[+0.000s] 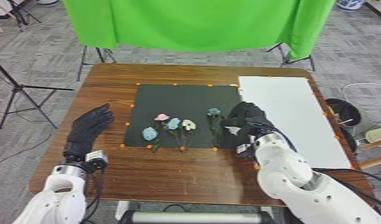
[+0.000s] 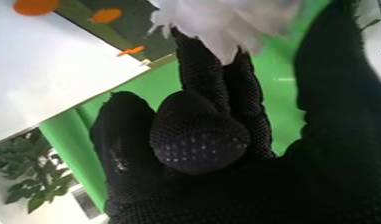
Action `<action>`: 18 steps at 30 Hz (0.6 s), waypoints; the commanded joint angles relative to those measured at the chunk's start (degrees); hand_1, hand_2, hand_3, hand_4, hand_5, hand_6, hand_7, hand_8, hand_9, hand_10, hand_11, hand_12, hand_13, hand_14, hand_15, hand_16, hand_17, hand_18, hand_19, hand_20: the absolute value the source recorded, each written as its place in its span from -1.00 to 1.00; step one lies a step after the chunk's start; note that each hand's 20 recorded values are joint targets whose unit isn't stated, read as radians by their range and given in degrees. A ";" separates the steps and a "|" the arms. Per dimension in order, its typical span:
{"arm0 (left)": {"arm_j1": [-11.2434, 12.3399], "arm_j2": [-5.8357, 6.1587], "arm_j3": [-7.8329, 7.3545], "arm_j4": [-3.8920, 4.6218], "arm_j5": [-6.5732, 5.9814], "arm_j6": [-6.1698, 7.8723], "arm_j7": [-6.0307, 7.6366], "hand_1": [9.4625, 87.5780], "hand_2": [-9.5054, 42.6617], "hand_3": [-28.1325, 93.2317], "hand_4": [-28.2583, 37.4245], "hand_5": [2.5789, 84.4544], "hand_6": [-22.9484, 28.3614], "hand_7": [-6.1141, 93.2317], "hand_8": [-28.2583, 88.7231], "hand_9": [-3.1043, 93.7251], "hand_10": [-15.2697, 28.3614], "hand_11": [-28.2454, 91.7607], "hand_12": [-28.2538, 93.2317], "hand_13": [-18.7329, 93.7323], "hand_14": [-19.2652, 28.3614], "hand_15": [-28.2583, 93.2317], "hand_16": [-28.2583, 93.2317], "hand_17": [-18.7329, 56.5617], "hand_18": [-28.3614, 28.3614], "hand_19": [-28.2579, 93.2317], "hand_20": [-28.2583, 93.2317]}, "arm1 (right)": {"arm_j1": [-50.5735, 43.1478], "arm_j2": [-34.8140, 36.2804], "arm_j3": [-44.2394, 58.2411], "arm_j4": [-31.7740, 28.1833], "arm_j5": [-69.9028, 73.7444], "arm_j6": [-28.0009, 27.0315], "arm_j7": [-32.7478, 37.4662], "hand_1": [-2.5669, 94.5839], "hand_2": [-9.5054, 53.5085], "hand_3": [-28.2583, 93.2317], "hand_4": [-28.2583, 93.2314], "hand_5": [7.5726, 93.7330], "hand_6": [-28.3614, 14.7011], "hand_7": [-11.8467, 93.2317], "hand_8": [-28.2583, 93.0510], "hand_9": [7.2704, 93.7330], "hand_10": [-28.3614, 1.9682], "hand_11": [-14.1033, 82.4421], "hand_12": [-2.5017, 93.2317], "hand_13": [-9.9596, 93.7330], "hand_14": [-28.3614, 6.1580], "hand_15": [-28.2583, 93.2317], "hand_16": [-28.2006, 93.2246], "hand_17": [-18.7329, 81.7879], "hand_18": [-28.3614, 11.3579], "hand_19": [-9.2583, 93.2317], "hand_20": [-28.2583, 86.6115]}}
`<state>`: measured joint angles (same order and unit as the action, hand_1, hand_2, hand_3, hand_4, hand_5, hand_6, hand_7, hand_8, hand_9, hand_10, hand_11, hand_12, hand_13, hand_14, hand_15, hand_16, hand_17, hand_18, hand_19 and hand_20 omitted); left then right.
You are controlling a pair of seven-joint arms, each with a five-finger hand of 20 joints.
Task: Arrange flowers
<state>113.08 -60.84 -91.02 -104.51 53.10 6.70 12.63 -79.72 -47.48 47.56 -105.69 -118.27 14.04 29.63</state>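
In the head view, my right hand is at the right part of the dark mat, with a pale flower beside its palm. The right wrist view has this white flower in front of the far fingers of my right hand, which is curled round it; its stem is hidden. Left of that hand lies a blue-grey flower. Farther left lie a pink flower, a blue flower, a cream flower and a light blue flower. My left hand is held open above the table, left of the mat.
A white board lies on the right side of the brown table. Small orange markers line the mat and the board. Beyond the far edge hangs a green cloth. A black bin stands off the right edge.
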 commanded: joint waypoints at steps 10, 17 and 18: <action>2.93 -0.03 -0.69 -2.20 1.64 -0.28 4.05 -0.67 -0.81 0.64 -0.98 0.09 -0.11 -0.56 -0.64 -0.04 0.26 -0.26 -0.34 -0.06 0.50 -0.28 -0.52 -0.39 0.50 -0.38 -0.28 | -21.05 -7.42 42.48 -13.70 45.50 -11.32 -28.48 -0.56 -0.91 0.58 -0.71 0.23 0.23 -0.52 -0.66 0.34 -0.17 -0.51 -0.59 0.79 0.22 0.24 -0.11 0.45 -0.27 0.84 0.19; 4.48 -1.39 -0.96 -4.16 0.97 1.43 7.79 -0.66 -0.81 0.64 -0.99 0.11 -0.10 -0.57 -0.64 -0.03 0.26 -0.26 -0.34 -0.06 0.47 -0.30 -0.53 -0.35 0.40 -0.41 -0.29 | -22.66 -12.72 42.48 -8.27 72.72 -22.07 -46.73 -0.88 -0.69 0.71 -0.81 -0.27 0.37 -0.62 -0.66 -0.25 -0.04 -0.63 -0.72 -0.24 -0.06 -0.42 -0.31 -0.31 -0.27 -0.67 -0.01; 4.35 -1.38 -0.74 -4.31 0.97 1.61 8.34 -0.67 -0.81 0.64 -0.99 0.11 -0.10 -0.57 -0.64 -0.03 0.27 -0.26 -0.34 -0.07 0.47 -0.30 -0.53 -0.34 0.39 -0.42 -0.29 | -23.43 -12.97 42.77 -8.30 71.62 -21.95 -47.10 -0.93 -0.69 0.72 -0.83 -0.38 0.38 -0.65 -0.66 -0.38 -0.01 -0.66 -0.75 -0.34 0.01 -0.46 -0.35 -0.40 -0.23 -0.72 -0.06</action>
<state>115.93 -61.01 -91.93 -107.08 54.49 6.78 17.80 -99.97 -57.00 89.01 -118.00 -86.07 -2.14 -0.53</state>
